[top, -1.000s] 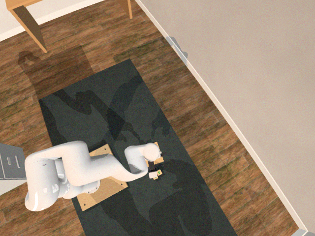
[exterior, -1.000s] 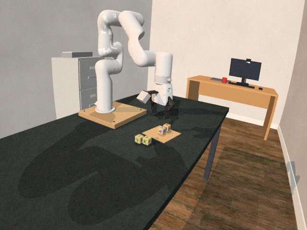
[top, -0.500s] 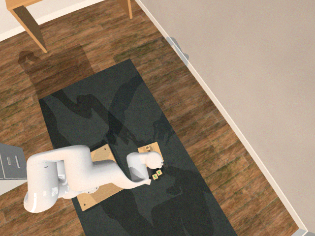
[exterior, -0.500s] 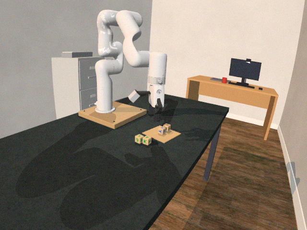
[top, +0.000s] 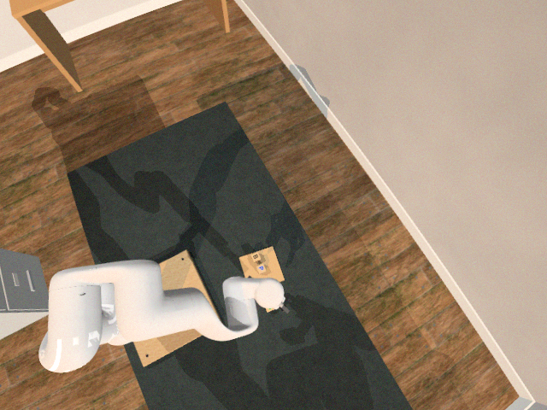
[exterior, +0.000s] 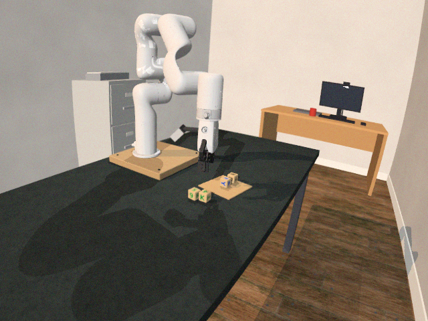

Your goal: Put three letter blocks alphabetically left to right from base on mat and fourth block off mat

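I had the black two-finger gripper [exterior: 202, 164] wide open and empty, hanging at about 12 o'clock of the two green-printed wooden blocks [exterior: 199, 194] sitting just off the tan square mat [exterior: 238, 190], presumably for a grab.

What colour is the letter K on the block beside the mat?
Green, on the block; the exterior view shows it best.

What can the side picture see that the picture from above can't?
Only the side view shows two blocks on the dark table just off the mat, plus the far desk's monitor and red cup; from above, the arm covers those two blocks. Only the top view shows the top faces of the two blocks on the mat. Both show the tan mat, the white arm, its wooden base board and the open, empty hand.
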Controlling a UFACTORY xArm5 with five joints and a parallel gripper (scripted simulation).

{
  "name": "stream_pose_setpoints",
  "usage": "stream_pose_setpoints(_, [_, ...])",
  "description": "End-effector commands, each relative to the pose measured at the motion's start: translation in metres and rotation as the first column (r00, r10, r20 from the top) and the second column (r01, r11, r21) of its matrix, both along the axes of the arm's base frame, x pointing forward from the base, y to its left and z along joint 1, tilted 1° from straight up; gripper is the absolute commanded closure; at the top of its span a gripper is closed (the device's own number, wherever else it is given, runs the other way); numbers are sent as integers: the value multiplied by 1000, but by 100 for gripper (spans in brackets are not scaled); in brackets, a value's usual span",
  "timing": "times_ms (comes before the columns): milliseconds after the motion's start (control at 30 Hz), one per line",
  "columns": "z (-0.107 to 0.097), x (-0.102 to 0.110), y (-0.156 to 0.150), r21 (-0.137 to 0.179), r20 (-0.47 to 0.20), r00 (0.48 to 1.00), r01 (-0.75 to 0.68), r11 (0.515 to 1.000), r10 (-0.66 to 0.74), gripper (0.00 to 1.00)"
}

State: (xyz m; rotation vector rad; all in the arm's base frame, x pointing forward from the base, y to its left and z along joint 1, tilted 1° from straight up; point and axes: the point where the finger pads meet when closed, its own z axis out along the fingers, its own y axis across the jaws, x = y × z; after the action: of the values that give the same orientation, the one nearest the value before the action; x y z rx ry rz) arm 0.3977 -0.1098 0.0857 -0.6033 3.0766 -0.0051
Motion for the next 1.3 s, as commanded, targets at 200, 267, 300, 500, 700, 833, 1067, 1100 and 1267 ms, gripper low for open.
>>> stream_pose_setpoints(200, [0, -9, -27, 2, 5, 948, 317, 948, -317, 0])
stream_pose_setpoints(267, [0, -10, -29, 2, 5, 938, 346, 938, -346, 0])
stream_pose_setpoints(300, [0, -10, -29, 2, 5, 938, 346, 938, -346, 0])
stream_pose_setpoints(500, [-1, -14, -39, 3, 5, 886, 463, 886, -463, 0])
stream_pose_setpoints(700, [-1, -14, -39, 3, 5, 886, 463, 886, -463, 53])
stream_pose_setpoints(833, [-1, -14, -39, 3, 5, 886, 463, 886, -463, 53])
stream_pose_setpoints(1067, [-1, -14, -39, 3, 5, 886, 463, 886, -463, 53])
stream_pose_setpoints(1100, [-1, -14, -39, 3, 5, 886, 463, 886, -463, 53])
stream_pose_setpoints(1267, [-1, -14, -39, 3, 5, 886, 463, 886, -463, 53])
